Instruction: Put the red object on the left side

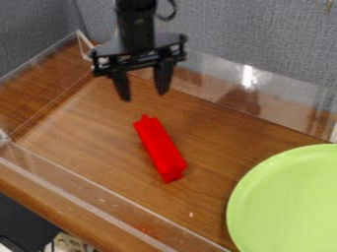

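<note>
Red object [160,148] lies flat on the brown wood-grain tabletop [79,108], fenced by clear acrylic walls [263,84] beneath grey backing, its long axis running diagonally from upper left to lower right. Gripper [142,89] hangs above it, fingers spread, empty, touching nothing. Lime-green plate [297,202] sits right.

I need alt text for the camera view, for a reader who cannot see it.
A small bright red rectangular block lies flat on the brown wood-grain tabletop, apart from the black robot gripper hanging above it with jaws apart and empty. A round lime-green plate sits at the right.
</note>
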`<action>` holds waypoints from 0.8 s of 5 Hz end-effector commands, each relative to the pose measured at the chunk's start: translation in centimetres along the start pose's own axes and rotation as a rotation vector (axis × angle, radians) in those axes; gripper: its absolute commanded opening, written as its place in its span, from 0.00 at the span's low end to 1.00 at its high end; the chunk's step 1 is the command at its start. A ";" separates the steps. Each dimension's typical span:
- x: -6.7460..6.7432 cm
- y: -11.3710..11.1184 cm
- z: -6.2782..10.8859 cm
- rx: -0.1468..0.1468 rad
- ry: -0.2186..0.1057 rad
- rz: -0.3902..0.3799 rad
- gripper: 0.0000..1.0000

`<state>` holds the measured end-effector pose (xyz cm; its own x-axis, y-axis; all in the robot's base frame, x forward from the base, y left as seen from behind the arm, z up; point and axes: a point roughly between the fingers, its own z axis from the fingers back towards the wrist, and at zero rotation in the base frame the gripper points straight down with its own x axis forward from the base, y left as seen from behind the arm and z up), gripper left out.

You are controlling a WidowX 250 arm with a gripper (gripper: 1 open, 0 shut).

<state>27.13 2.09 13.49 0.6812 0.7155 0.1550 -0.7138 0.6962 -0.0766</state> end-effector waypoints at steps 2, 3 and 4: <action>-2.1 -0.9 1.5 -0.003 -0.044 -0.061 1.00; -2.2 -0.9 1.4 -0.002 -0.038 -0.129 1.00; -2.0 -0.6 0.8 -0.007 -0.048 -0.174 0.00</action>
<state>25.81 -0.20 12.74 0.7998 0.5748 0.1732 -0.5802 0.8141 -0.0225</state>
